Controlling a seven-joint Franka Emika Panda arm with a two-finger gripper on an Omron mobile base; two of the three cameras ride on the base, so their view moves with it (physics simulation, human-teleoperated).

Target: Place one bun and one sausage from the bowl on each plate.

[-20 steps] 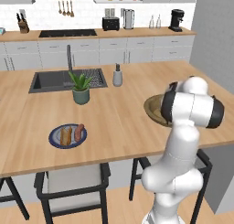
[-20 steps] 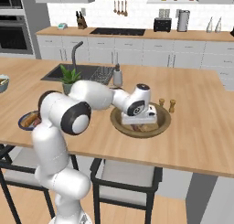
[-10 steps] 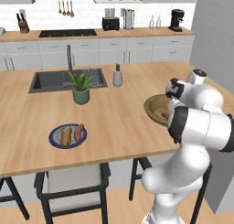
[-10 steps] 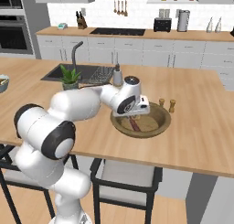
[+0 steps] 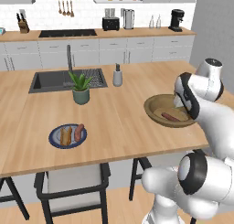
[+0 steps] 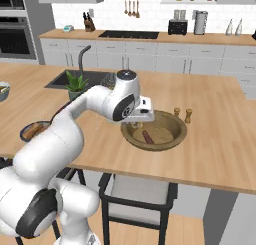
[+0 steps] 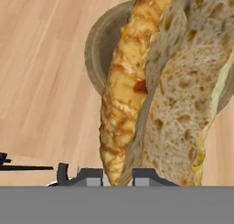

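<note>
My gripper (image 7: pixel 118 175) is shut on a long, split, golden-crusted bun (image 7: pixel 155 81) that hangs from its fingers. It hovers over the near-left rim of the wide brown wooden bowl (image 6: pixel 177 139), whose rim (image 7: pixel 98 49) also lies beneath the bun. One reddish sausage (image 6: pixel 148 137) lies inside the bowl (image 5: pixel 155 109), seen again as the sausage (image 5: pixel 170 116). Further left on the island, a blue plate (image 5: pixel 54 141) carries a bun (image 5: pixel 66 135) and a sausage (image 5: pixel 79 131). In the right base view the hand (image 6: pixel 137 118) hides most of the held bun.
A potted plant (image 5: pixel 81 88), a sink (image 5: pixel 50 81) with its tap and a soap dispenser (image 5: pixel 117 76) stand behind the plate. Salt and pepper shakers (image 6: pixel 182 114) are just beyond the bowl. A pale fruit bowl (image 6: pixel 3 90) sits at the far left. Stools stand under the island's front edge.
The hand has risen out of the bowl with the bun in its fingers and moved toward the bowl's left rim. The sausage stays in the bowl.
</note>
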